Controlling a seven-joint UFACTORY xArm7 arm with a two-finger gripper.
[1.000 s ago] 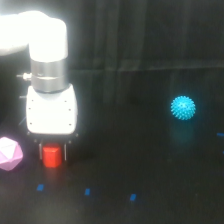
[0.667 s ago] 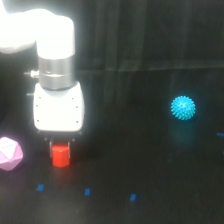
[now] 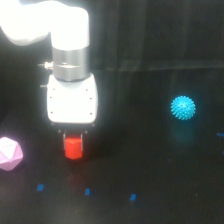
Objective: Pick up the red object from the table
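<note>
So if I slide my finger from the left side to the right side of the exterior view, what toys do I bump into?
pink polyhedron → red object, just under the robot's fingers → spiky cyan ball

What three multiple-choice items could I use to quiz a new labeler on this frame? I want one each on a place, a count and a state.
1. Where is the red object?
A. Beside the spiky cyan ball
B. Directly under the end effector
C. On top of the pink polyhedron

2. How many blue tape marks show along the near part of the table?
A. Three
B. Seven
C. None

3. What is the end effector doing?
A. Parked far above the table
B. Closed on the cyan ball
C. Set down over the red object

Answers:
1 B: the block sits right below the end effector.
2 A: three marks, the first at, lie on the table.
3 C: the spiky cyan ball and the pink polyhedron stand apart, untouched.
</note>
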